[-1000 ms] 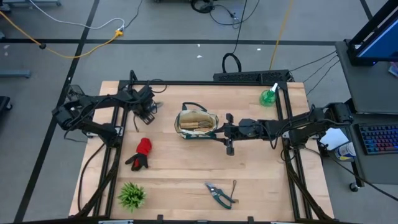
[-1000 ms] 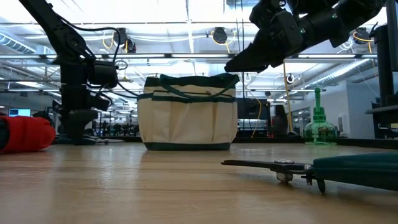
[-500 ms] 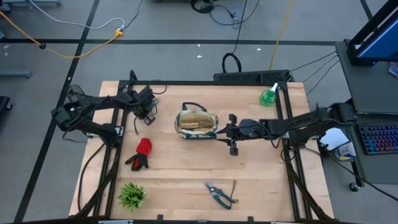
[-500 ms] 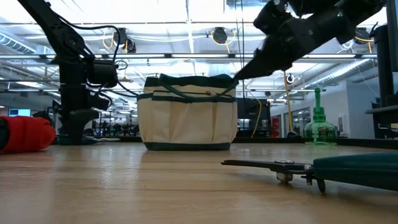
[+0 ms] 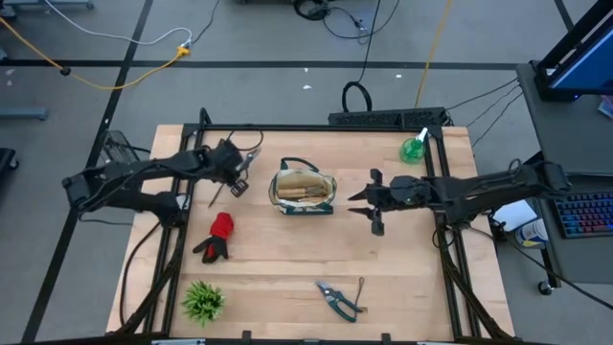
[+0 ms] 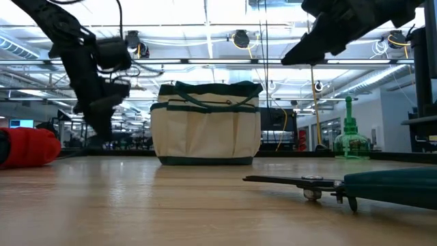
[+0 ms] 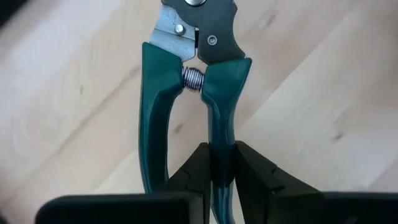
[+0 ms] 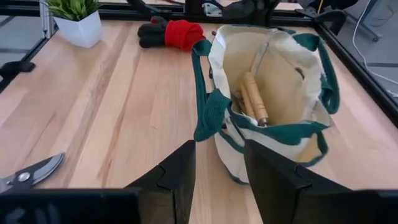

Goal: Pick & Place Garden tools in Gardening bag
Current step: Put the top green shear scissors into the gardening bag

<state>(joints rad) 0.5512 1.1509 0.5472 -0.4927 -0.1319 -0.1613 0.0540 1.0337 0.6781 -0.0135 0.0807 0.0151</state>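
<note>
Now the left gripper, clamped on one handle of green pruners, has lifted toward the gardening bag; right gripper, fingers apart, has backed off. Blade tips probably cropped.

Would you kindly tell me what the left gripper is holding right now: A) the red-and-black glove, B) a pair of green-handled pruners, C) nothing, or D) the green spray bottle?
B: in the left wrist view the left gripper is shut on one handle of the green-handled pruners; the glove and spray bottle lie on the table.
</note>
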